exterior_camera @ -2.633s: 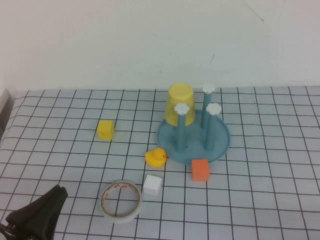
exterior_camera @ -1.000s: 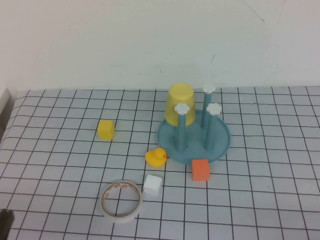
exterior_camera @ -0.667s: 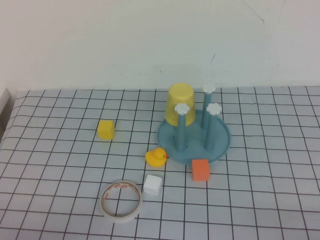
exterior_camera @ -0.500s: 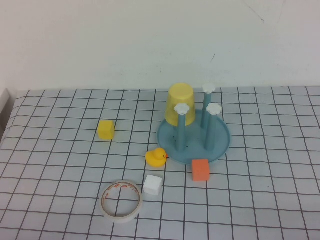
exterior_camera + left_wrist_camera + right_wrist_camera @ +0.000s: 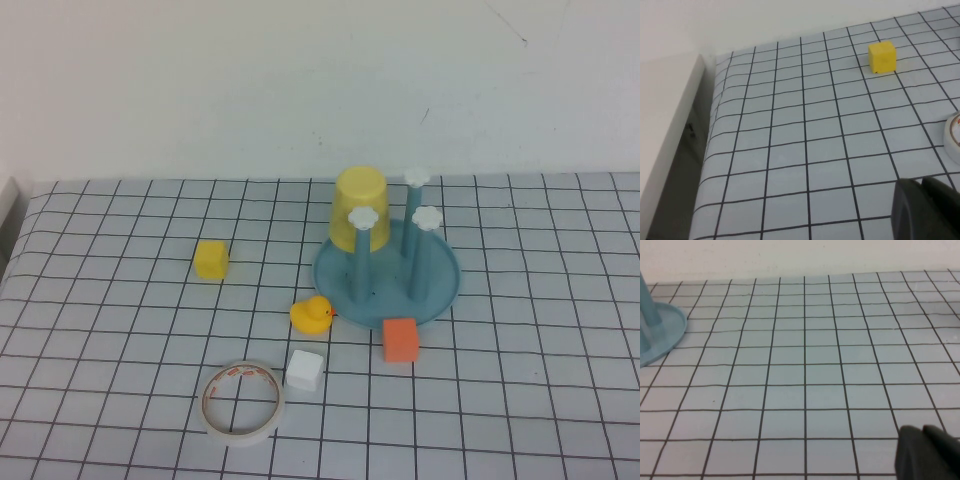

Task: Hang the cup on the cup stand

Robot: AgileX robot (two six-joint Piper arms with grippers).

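A grid-lined cloth (image 5: 120,340) covers the table below a plain white wall. From the high view we see the cup (image 5: 360,208) upside down over a rear peg of the cup stand (image 5: 440,292), whose dish is otherwise bare. Around the stand lie a yellow cube (image 5: 211,259), a duck (image 5: 311,315), a white cube (image 5: 304,371), an orange cube (image 5: 400,339) and a tape roll (image 5: 242,402).

Neither arm appears in that view. Only the wrist cameras catch a dark corner of the left gripper (image 5: 925,209) and the right gripper (image 5: 927,451), both low over bare cloth; their fingers are shut. The left arm, visible at the near edge 2.6 s ago, has gone from the high view.
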